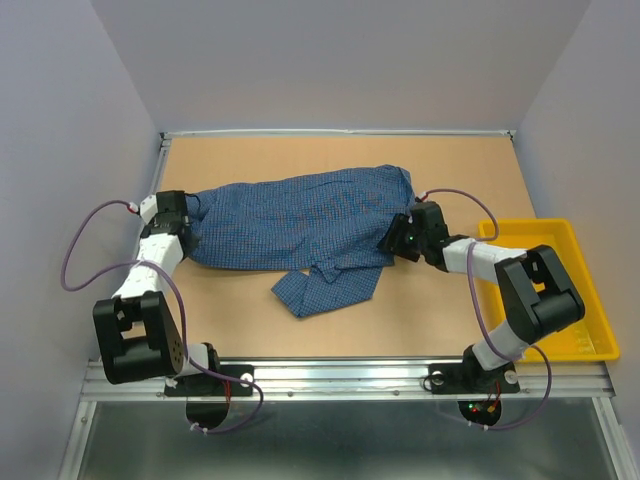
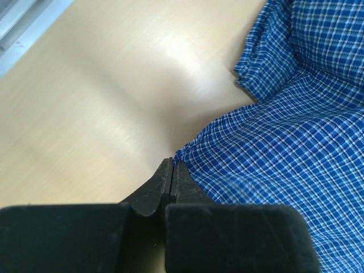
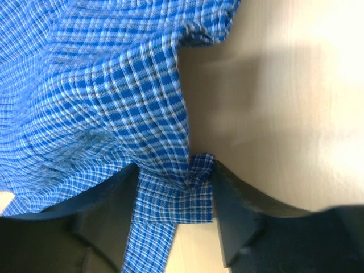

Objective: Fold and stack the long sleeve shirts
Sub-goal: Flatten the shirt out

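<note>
– So, where does the shirt [image 1: 300,220] lie?

– Rumpled across the middle of the table [image 1: 430,170], stretched from left to right between the two arms. It is blue with a fine check. One loose flap trails off toward the near edge.

– What is the left gripper [image 2: 172,165] doing?

– It sits low at the shirt's left end. In the left wrist view its two black fingers are pressed tight together, with no gap showing. The edge of the cloth meets the very tip. I cannot tell whether any cloth is caught between them.

– And the right gripper [image 3: 176,170]?

– It is at the shirt's right end. In the right wrist view its fingers stand apart, one on each side of a flat strip of the checked cloth. The strip fills only part of the gap. A small pucker of cloth sits against one finger. The cloth between them looks flat, not squeezed.

– Anything else on the table?

– A yellow tray [image 1: 590,270] at the near right corner, behind the right arm's elbow. It is apart from the shirt.
</note>
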Controlling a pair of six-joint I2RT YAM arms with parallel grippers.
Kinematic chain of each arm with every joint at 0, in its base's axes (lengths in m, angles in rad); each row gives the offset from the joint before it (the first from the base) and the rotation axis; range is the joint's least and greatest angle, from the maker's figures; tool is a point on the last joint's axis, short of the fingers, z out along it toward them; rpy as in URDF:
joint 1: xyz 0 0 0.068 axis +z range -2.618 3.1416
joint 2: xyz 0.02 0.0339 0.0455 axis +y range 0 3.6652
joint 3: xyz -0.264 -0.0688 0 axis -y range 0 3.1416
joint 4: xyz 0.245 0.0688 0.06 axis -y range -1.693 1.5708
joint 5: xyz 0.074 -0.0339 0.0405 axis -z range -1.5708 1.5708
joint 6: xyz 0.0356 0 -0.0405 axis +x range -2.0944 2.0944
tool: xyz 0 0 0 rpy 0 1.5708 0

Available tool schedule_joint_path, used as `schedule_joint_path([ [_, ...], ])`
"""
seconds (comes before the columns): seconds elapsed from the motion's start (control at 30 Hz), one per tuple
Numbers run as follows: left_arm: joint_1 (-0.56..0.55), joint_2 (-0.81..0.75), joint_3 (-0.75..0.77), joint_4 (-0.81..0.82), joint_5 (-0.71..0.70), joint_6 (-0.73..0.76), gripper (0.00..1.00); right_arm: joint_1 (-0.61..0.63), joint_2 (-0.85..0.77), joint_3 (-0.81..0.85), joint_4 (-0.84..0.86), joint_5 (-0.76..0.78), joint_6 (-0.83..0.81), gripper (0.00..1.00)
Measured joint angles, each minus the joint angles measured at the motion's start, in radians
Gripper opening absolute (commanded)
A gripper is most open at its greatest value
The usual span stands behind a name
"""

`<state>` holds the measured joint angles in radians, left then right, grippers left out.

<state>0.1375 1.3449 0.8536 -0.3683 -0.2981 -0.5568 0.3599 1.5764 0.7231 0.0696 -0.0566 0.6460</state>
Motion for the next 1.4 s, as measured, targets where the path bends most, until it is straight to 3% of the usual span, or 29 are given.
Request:
schedule_joint_path([
  [0.13,0.023,-0.022,0.0,-0.027,-0.014,0.017,0.0,-0.001,0.003,0.0,0.029,0.011,-0.004,0.72],
  [0.3,0.048,-0.061,0.002,-0.047,-0.024,0.029,0.0,-0.002,0.003,0.0,0.036,0.021,-0.03,0.66],
  [0.53,0.06,-0.072,0.016,-0.052,-0.024,0.033,0.0,-0.005,0.018,0.0,0.032,-0.013,-0.082,0.28],
  [0.57,0.06,-0.07,0.023,-0.056,-0.024,0.033,0.0,-0.006,0.016,0.0,0.031,-0.023,-0.091,0.19],
  [0.7,0.06,-0.059,0.066,-0.061,-0.019,0.032,0.0,-0.006,-0.017,0.001,0.015,-0.073,-0.112,0.0],
  [0.83,0.06,-0.051,0.13,-0.073,-0.013,0.033,0.0,-0.007,-0.068,0.047,-0.058,-0.086,-0.142,0.0],
  [0.93,0.06,-0.021,0.25,-0.085,0.002,0.037,0.0,-0.021,-0.083,0.148,-0.132,-0.073,-0.172,0.0],
  [1.03,0.06,0.074,0.475,-0.115,0.028,0.041,0.0,-0.069,-0.074,0.354,-0.206,-0.044,-0.198,0.0],
  [1.2,0.053,0.408,1.188,-0.166,0.154,0.04,0.0,-0.145,0.025,0.819,-0.245,-0.021,-0.225,0.01],
  [1.3,0.047,0.543,1.507,-0.151,0.228,0.038,0.0,-0.155,0.099,1.093,-0.245,0.014,-0.256,0.0],
  [1.4,0.048,0.53,1.577,-0.08,0.306,0.032,0.0,-0.158,0.117,1.237,-0.242,0.039,-0.281,0.01],
])
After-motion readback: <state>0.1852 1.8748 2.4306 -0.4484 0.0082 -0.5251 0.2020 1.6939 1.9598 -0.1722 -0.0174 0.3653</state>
